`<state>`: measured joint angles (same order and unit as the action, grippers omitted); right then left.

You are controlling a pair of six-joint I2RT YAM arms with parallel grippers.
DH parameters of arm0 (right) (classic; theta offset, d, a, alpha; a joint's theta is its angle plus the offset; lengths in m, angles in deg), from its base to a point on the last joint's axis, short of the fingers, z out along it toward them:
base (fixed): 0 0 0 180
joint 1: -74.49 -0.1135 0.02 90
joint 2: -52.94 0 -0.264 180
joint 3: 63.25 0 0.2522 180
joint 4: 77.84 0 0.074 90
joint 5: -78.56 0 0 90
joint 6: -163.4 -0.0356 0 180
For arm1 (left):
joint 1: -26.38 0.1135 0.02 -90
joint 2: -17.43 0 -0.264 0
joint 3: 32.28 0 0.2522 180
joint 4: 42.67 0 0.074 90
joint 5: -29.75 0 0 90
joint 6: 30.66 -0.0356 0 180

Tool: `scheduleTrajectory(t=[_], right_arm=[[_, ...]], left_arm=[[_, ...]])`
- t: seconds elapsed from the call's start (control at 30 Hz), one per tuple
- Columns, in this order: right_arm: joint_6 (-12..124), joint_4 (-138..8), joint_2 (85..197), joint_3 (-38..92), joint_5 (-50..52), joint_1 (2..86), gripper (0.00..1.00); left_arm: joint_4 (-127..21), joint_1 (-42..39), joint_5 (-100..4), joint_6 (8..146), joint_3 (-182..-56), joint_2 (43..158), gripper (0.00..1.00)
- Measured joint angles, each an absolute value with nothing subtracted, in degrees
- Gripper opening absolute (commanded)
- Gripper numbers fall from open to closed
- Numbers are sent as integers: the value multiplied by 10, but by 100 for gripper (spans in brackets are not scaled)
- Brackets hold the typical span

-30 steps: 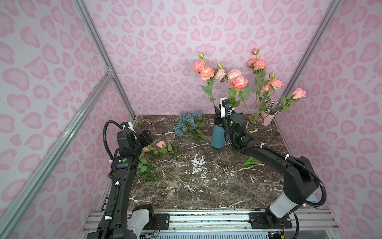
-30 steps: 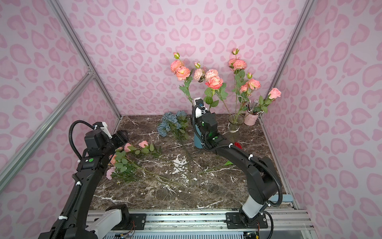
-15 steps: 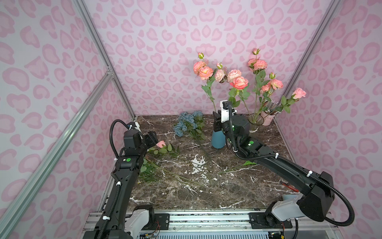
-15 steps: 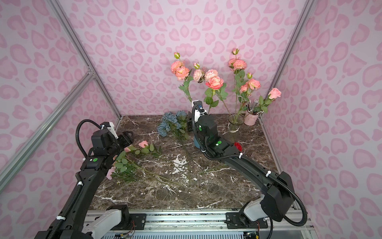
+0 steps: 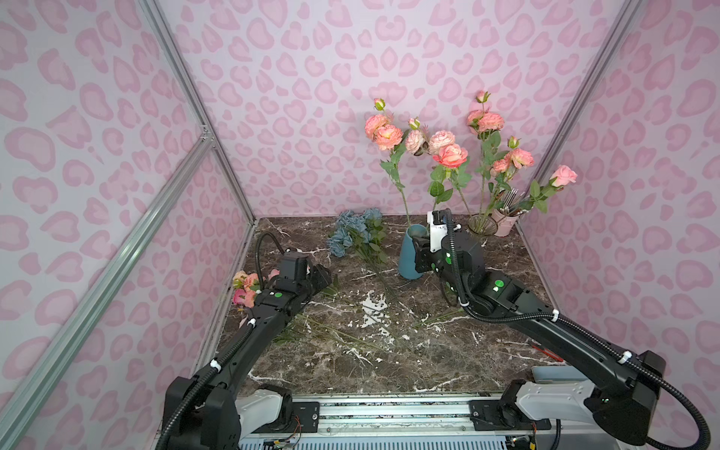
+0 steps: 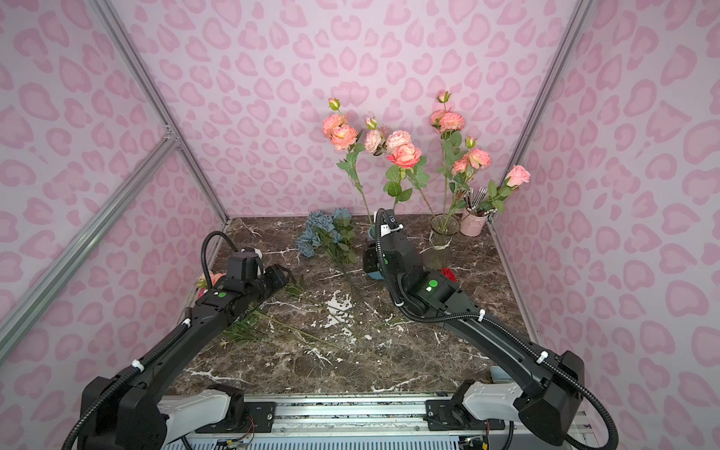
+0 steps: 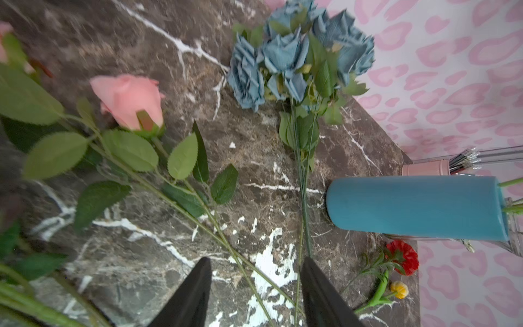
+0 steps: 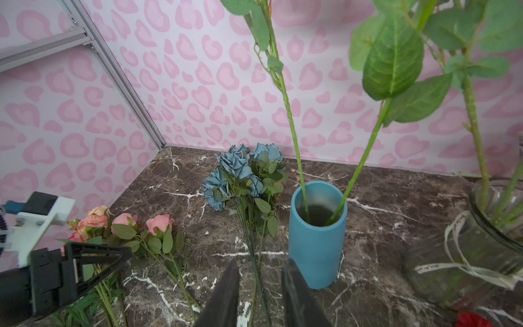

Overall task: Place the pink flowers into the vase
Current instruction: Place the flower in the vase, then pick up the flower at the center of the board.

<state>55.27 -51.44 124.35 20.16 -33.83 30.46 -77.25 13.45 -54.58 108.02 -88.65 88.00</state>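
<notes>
1. So: the blue vase (image 5: pixel 407 257), far centre, holds two tall stems of pink flowers (image 5: pixel 450 155). The glass vase (image 5: pixel 482 226) just to its right holds several more. The pink cup (image 5: pixel 504 224), far right, holds thin sticks.
2. Loose pink flowers (image 7: pixel 127 100) lie flat at the left of the table (image 5: pixel 389 370). The left gripper (image 7: pixel 256 260) is over their stems, jaws about half apart. Thin stems show between the fingers, but the jaws are not closed on them.
3. The right gripper (image 8: pixel 261 262) is just beside the blue vase, on its near-right side, with a narrow gap between the jaws and nothing held.
4. The blue bunch (image 5: pixel 356 233) lies flat left of the blue vase.
5. Compared with a second ago, the left gripper has shifted right over the loose stems and now hides one rose. The right arm's elbow has dropped low, and its gripper is still by the blue vase.
</notes>
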Motion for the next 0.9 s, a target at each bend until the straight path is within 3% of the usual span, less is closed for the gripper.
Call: scheduleTrajectory(t=[0.3,0.4,0.9], right_arm=[[511,-456,1206,168,-349,300,30],[506,-452,1193,159,-353,300,30],[487,-441,1159,126,-363,319,30]], left_arm=[[-718,131,-536,1162,-860,937,48],[-703,131,-531,1181,-859,958,40],[-645,130,-534,1260,-821,1012,38]])
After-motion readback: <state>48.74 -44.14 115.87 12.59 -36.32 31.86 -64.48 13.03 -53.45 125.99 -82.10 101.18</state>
